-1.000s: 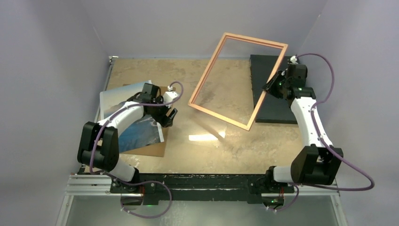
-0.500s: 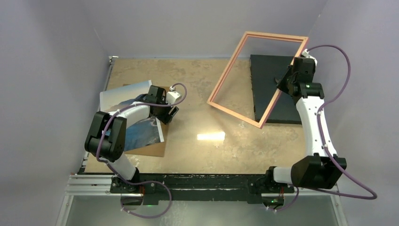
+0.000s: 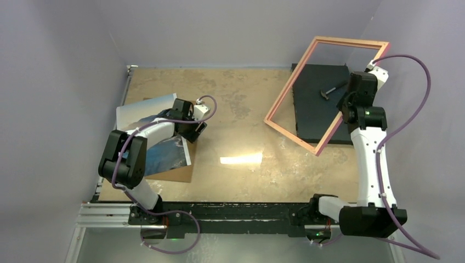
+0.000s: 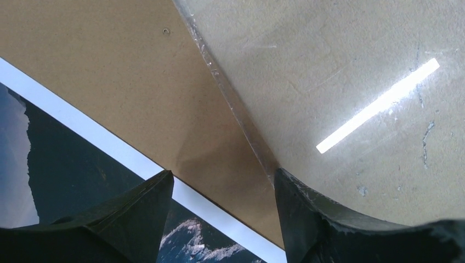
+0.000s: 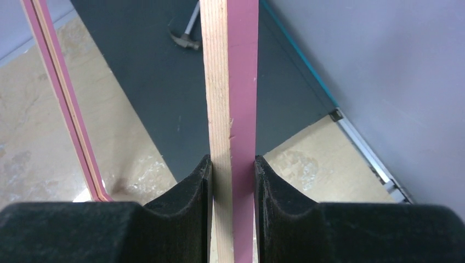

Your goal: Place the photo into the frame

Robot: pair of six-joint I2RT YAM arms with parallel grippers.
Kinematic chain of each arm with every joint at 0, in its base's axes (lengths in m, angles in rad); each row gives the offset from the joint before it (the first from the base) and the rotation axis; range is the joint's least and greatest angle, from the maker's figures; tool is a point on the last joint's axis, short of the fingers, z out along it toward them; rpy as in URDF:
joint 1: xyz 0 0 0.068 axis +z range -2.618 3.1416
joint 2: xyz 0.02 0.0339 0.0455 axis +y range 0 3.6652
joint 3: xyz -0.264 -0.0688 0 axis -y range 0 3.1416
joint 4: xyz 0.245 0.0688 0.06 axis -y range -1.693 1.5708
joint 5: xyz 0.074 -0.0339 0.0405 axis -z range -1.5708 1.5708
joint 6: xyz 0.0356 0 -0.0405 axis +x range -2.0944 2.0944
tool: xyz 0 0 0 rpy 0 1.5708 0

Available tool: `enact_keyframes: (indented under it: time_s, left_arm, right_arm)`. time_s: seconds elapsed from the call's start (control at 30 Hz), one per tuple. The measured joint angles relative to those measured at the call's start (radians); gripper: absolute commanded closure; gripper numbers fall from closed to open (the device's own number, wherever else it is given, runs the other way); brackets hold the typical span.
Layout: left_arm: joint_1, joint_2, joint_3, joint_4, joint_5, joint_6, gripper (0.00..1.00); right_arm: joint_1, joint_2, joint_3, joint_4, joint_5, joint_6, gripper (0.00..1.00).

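Observation:
My right gripper [image 3: 347, 105] is shut on the frame [image 3: 290, 80] and holds it tilted in the air over the right side of the table. In the right wrist view the rim [image 5: 230, 82], pale wood on one side and pink on the other, is pinched between the pads of that gripper [image 5: 233, 162]. The photo [image 3: 160, 154] lies at the left on a brown backing board [image 3: 184, 173]. My left gripper [image 3: 196, 130] is open, low over the photo's right edge. In its wrist view, this gripper [image 4: 222, 175] frames bare board [image 4: 137, 82], with one tip over the photo's white border [image 4: 82, 129].
A black mat [image 3: 315, 112] lies at the back right with a small hammer-like tool [image 3: 329, 92] on it, below the raised frame. A clear glossy edge [image 4: 236, 115] runs along the board beside the tan table surface [image 4: 356, 55]. Purple walls close in on three sides.
The right arm has carried the frame up and to the right, from mid-table to above the black mat. The left gripper has drawn back slightly towards the photo and its jaws have narrowed a little.

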Motion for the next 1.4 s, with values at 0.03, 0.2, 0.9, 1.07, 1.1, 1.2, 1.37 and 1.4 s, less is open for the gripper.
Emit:
enact_keyframes:
  time_s: [0.03,0.2,0.9,1.07,1.1,1.2,1.37,1.4]
  left_arm:
    - [0.0,-0.002,0.002,-0.006,-0.004,-0.001,0.31]
    - [0.007,-0.008,0.026,-0.051,-0.014,-0.01,0.25]
    - [0.124,0.067,0.15,-0.163,0.229,-0.125,0.07]
    - [0.129,0.116,0.162,-0.156,0.238,-0.139,0.07]
    - [0.132,0.12,0.162,-0.15,0.24,-0.141,0.07]
    - [0.138,0.126,0.166,-0.142,0.244,-0.148,0.1]
    - [0.15,0.14,0.182,-0.139,0.261,-0.148,0.16]
    - [0.151,0.142,0.185,-0.139,0.264,-0.148,0.17]
  right_arm:
    - [0.0,-0.01,0.0,-0.003,0.012,-0.003,1.0]
    - [0.0,-0.071,-0.005,-0.009,0.067,-0.023,1.0]
    - [0.004,-0.044,-0.115,0.046,0.072,-0.019,1.0]
    - [0.014,-0.044,-0.128,0.061,0.068,-0.018,1.0]
    - [0.017,-0.043,-0.132,0.065,0.068,-0.017,1.0]
    - [0.026,-0.039,-0.139,0.075,0.068,-0.016,1.0]
    - [0.044,-0.027,-0.153,0.095,0.069,-0.016,1.0]
    - [0.047,-0.026,-0.159,0.098,0.07,-0.016,1.0]
